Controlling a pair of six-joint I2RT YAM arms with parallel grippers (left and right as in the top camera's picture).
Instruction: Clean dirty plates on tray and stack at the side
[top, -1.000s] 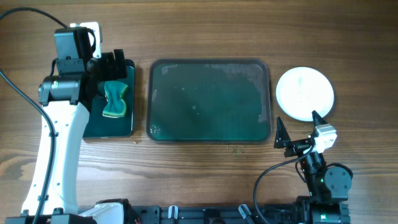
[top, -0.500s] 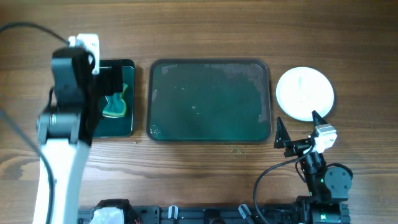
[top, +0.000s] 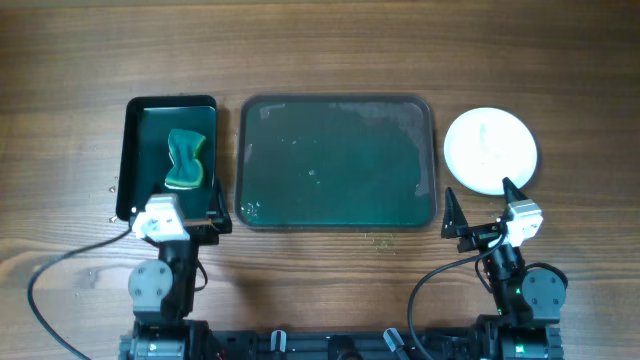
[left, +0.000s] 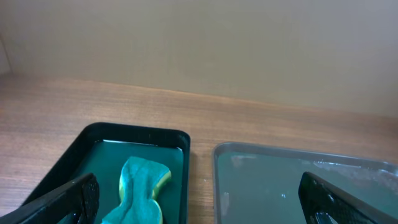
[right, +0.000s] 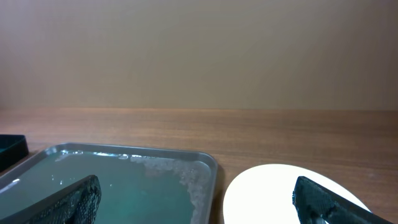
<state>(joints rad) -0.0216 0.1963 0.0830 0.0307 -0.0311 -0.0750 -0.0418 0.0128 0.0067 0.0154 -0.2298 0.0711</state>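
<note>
My left arm has swung back to the near edge of the desk (top: 330, 40), and the left fingers (top: 168, 212) are spread and empty. The tray (top: 330, 165), ahead and between both sets of fingers, is bare, its long axis side to side. The small tray (top: 135, 150) sits just ahead of the left fingers. The plates (top: 490, 150) lie flat and white, just ahead of my open right fingers (top: 478, 205). They're probably all stacked, though I can't count them. The sponge (top: 186, 160) lies released, so cleaning looks done.

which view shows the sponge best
The overhead view: the whole sponge lies unobstructed in the small black tray. The left wrist view cuts off its near end; the right wrist view misses it.
</note>
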